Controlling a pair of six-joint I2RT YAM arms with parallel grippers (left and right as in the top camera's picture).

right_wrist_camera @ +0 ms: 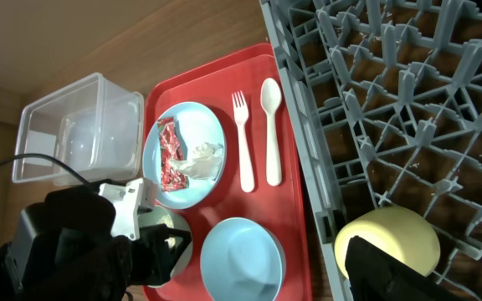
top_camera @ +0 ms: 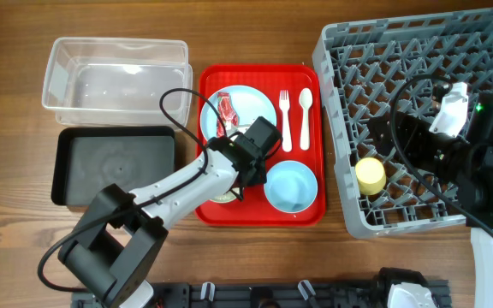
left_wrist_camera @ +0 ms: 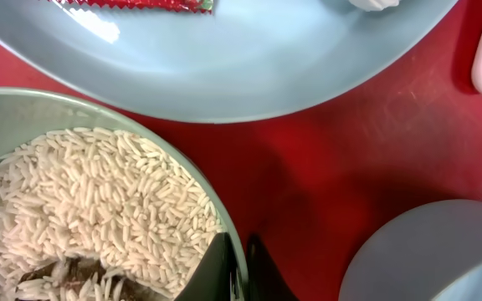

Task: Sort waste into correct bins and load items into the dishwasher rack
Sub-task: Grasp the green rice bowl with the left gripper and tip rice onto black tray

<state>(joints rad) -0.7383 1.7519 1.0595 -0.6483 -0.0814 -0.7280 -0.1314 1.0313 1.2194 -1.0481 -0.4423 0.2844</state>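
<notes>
A brown wooden surface (top_camera: 15,239) holds everything. On the right sits the large square grey plastic rack (top_camera: 418,51). In the middle lies a flat red serving tray (top_camera: 259,75). At the far left is a clear plastic tub (top_camera: 118,77), with a shallow black tray (top_camera: 114,162) on its near side.

The left tool (left_wrist_camera: 239,272) is down at the near left corner of the red tray. One dark tip sits inside the rim of the pale green bowl (left_wrist_camera: 7,109) and one outside. They are very close together, so it looks to be pinching that rim. The bowl holds white rice grains (left_wrist_camera: 99,201) and some brown bits (left_wrist_camera: 74,272).

The step in hand looks like taking this food to a bin. The next move needs a level lift so no rice spills. Then comes a carry to the left and a tip over one of the two bins.

The small yellow cup (right_wrist_camera: 387,238) lies in the rack, by its near left corner. The right tool (right_wrist_camera: 382,272) is well above the rack, beyond the cup. Only a dark part shows, but it is open.

The round light blue plate (top_camera: 255,103) holds a crinkled red wrapper (top_camera: 228,107) and a crumpled white tissue (right_wrist_camera: 201,159). A white plastic fork (top_camera: 285,120) and white plastic spoon (top_camera: 305,109) lie to its right. A light blue bowl (top_camera: 291,186) sits near them.

I can read no writing anywhere.
</notes>
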